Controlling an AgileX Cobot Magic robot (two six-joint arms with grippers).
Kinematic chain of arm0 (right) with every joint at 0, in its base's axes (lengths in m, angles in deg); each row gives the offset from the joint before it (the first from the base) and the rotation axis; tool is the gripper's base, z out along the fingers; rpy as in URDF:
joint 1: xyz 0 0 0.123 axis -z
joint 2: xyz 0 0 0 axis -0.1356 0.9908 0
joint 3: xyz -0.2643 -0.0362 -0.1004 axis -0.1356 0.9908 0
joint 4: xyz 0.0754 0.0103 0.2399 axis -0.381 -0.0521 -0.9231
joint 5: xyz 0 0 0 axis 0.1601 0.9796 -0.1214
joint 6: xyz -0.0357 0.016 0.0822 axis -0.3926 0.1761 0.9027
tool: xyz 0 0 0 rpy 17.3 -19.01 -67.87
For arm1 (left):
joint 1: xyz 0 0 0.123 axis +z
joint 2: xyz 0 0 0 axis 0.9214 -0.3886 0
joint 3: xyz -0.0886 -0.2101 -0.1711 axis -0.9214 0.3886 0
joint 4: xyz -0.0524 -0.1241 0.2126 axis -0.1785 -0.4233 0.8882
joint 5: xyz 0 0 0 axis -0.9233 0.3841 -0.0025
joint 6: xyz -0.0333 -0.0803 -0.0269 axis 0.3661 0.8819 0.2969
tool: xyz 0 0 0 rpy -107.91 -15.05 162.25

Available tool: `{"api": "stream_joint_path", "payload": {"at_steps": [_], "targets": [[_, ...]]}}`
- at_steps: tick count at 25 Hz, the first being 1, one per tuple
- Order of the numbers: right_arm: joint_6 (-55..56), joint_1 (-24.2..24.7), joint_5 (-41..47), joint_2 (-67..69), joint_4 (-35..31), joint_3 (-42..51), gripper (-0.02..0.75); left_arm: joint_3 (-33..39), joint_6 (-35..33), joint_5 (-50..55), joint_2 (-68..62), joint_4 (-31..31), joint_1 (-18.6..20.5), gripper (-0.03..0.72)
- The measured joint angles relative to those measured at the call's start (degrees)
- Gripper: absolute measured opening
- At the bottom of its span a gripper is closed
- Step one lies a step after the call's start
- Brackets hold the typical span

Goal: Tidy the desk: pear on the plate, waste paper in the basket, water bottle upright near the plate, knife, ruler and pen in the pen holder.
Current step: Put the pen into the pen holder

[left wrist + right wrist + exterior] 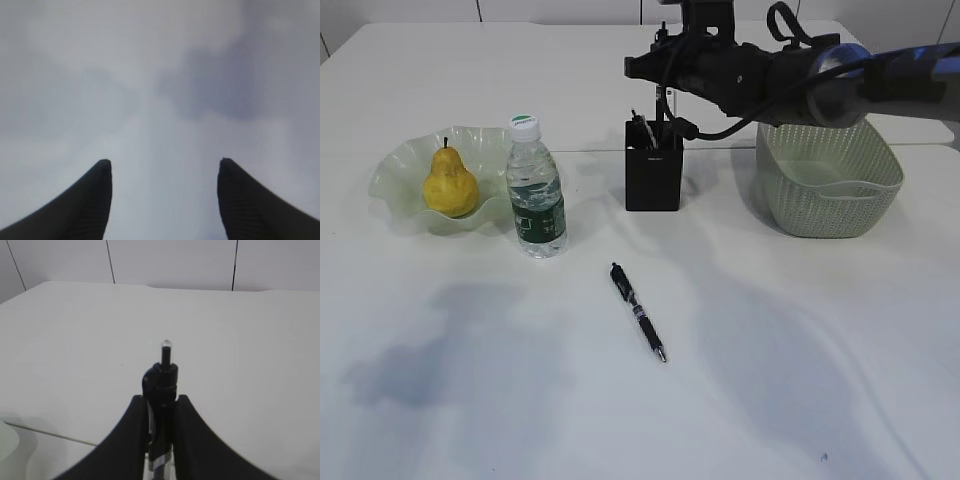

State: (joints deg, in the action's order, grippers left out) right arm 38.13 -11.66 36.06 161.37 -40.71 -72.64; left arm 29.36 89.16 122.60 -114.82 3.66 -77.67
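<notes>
A black pen point(161, 390) is clamped in the right tool point(160, 412) above the pen holder point(653, 165). The left tool point(162, 172) is held wide apart and empty over the surface point(150, 75).

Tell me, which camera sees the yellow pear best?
The exterior view. There the pear sits whole, stem up, in the ruffled green plate, next to the water bottle. The left wrist view shows only blurry white desk between open fingers; the right wrist view shows a dark pen-like thing pinched, no pear.
</notes>
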Motion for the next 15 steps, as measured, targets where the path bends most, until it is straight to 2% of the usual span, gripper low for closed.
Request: {"api": "stream_joint_path", "payload": {"at_steps": [10,15], "targets": [[0.2,0.2,1.9,2.4,0.0,0.0,0.091,0.0,0.0,0.0,0.0,0.0,0.0,0.465],[0.2,0.2,4.8,2.4,0.0,0.0,0.160,0.0,0.0,0.0,0.0,0.0,0.0,0.465]]}}
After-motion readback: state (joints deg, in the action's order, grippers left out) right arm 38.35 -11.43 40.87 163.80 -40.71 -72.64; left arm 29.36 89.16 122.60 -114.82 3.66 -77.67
